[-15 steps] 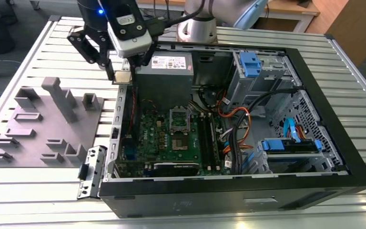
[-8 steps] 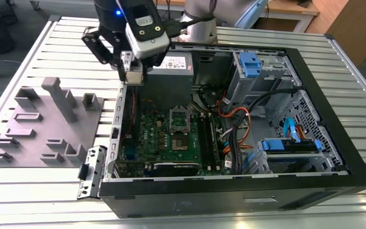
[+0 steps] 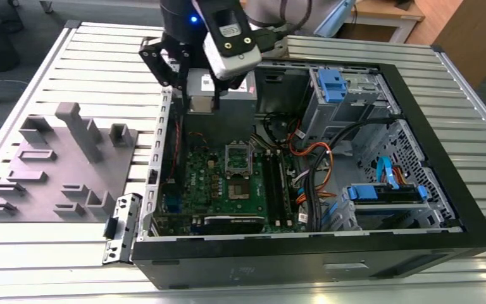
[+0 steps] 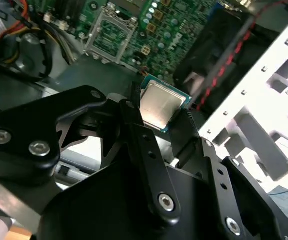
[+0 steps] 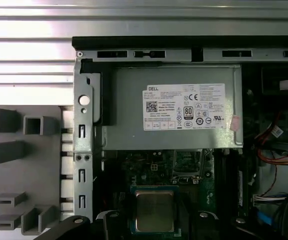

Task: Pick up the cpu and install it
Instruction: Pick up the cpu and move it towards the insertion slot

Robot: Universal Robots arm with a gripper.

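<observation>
The cpu (image 4: 160,102) is a small flat square chip with a pale silvery top, and it hangs in the air between my black fingers (image 4: 131,117). My gripper (image 4: 159,120) is shut on the cpu's edges; in the first wrist view the cpu (image 5: 155,210) sits between the same fingers. In the exterior view my gripper (image 3: 202,101) hovers over the far left part of the open computer case, above the power supply. The silver socket frame (image 3: 237,157) on the green board (image 3: 200,174) lies below and nearer the camera, also seen as the socket frame (image 4: 110,34) in the second wrist view.
The black computer case (image 3: 445,158) lies open on a slatted metal table. A silver power supply (image 5: 174,107) sits under the gripper. Orange and black cables (image 3: 315,158) and blue drive brackets (image 3: 331,85) fill the exterior view's right. A grey fixture block (image 3: 57,164) stands at its left.
</observation>
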